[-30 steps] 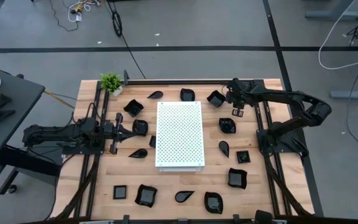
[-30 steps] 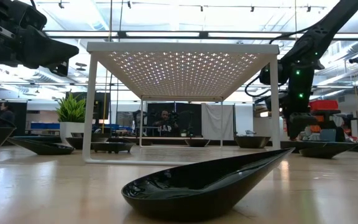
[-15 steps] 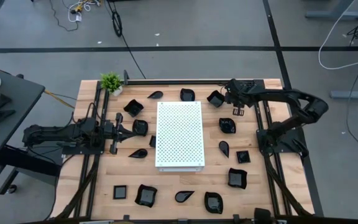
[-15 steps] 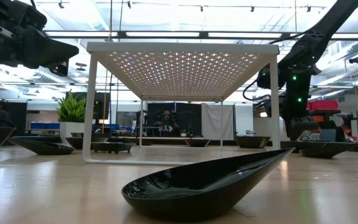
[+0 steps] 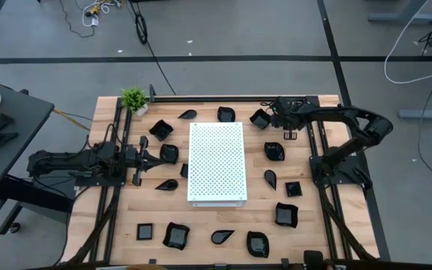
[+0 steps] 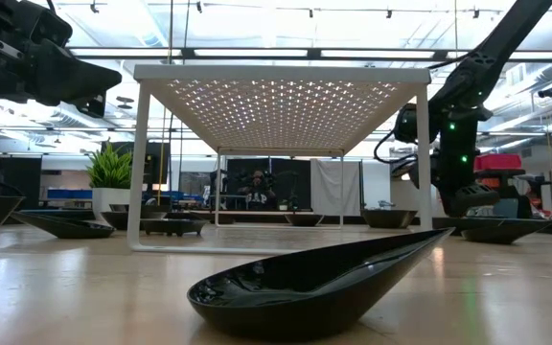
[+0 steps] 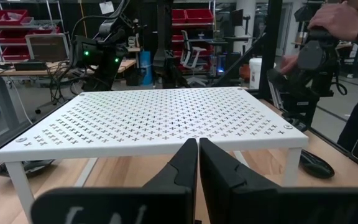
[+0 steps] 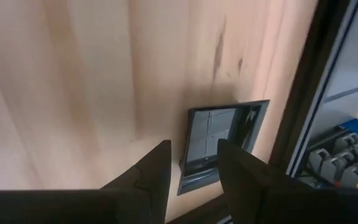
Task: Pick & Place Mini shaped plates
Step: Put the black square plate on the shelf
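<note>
Several small glossy black plates lie flat on the wooden table around a white perforated board (image 5: 216, 161). One is a teardrop plate (image 6: 314, 283) close to the low camera. My right gripper (image 5: 277, 116) hangs open over the far right of the table, pointing down. In the right wrist view, a small square plate (image 8: 219, 140) lies flat just beyond its spread fingers (image 8: 191, 152), untouched. It is hidden in the high view under my right arm. A wavy plate (image 5: 259, 118) lies beside the gripper. My left gripper (image 5: 152, 156) waits shut, level, pointing at the board (image 7: 160, 118).
A small potted plant (image 5: 134, 99) stands at the far left corner. Black rails (image 5: 311, 150) run along both sides of the table, one right beside the square plate (image 8: 303, 93). The board stands on legs (image 6: 140, 168). A person's hand (image 7: 340, 18) shows beyond the table.
My right gripper has drifted a little toward the table's left edge, staying above the far right area. The plates have stayed where they were.
</note>
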Tool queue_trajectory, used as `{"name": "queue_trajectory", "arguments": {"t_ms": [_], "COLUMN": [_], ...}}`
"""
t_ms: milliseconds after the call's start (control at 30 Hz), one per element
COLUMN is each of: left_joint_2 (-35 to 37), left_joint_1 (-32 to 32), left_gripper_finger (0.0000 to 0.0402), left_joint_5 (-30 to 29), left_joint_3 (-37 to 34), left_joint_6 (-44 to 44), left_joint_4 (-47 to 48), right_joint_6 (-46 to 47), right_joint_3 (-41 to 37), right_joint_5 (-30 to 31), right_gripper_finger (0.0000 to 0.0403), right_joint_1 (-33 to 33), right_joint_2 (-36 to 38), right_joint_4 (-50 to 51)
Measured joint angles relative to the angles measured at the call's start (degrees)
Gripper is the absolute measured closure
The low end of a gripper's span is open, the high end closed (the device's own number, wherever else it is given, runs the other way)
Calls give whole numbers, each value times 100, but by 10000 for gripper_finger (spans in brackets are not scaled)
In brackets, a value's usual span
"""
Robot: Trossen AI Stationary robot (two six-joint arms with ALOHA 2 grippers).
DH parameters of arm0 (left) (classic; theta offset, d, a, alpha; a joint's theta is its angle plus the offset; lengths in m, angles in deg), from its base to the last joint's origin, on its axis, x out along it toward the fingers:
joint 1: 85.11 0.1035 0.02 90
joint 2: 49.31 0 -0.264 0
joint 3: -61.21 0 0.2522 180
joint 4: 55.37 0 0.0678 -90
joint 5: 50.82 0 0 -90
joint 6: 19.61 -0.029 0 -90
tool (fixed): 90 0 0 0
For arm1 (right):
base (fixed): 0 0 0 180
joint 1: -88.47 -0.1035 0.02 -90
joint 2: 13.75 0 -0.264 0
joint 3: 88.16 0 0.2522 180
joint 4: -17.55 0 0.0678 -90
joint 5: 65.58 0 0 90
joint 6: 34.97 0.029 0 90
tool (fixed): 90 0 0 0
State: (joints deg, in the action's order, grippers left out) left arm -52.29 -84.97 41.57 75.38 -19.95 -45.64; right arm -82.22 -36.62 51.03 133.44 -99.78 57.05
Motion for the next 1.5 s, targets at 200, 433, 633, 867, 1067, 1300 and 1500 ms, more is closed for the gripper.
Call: {"name": "queue_trajectory", "arguments": {"t_ms": [200, 433, 633, 867, 1067, 1300, 1500], "left_joint_2": [-1, 0, -2, 0, -1, 0, -2], "left_joint_1": [0, 1, 2, 0, 0, 0, 1], "left_gripper_finger": [381, 381, 381, 381, 381, 381, 381], "left_joint_5": [2, 1, 2, 2, 2, 2, 0], "left_joint_3": [-1, -1, 0, 0, 0, -2, -2], "left_joint_6": [-1, -1, -2, -2, -1, 0, 0], "left_joint_4": [0, 0, 0, 0, 0, -1, -2], "right_joint_6": [-222, -397, -474, -600, -578, -421, -153], "right_joint_3": [0, 0, 0, 0, 0, 0, 0], "right_joint_5": [131, 146, 149, 150, 149, 148, 146], "right_gripper_finger": [270, 303, 356, 398, 396, 400, 401], "right_joint_1": [0, 0, 0, 0, 0, 0, 0], "right_joint_2": [-185, -184, -184, -184, -184, -102, 67], "right_joint_4": [-116, -176, -305, -398, -394, -314, -99]}}
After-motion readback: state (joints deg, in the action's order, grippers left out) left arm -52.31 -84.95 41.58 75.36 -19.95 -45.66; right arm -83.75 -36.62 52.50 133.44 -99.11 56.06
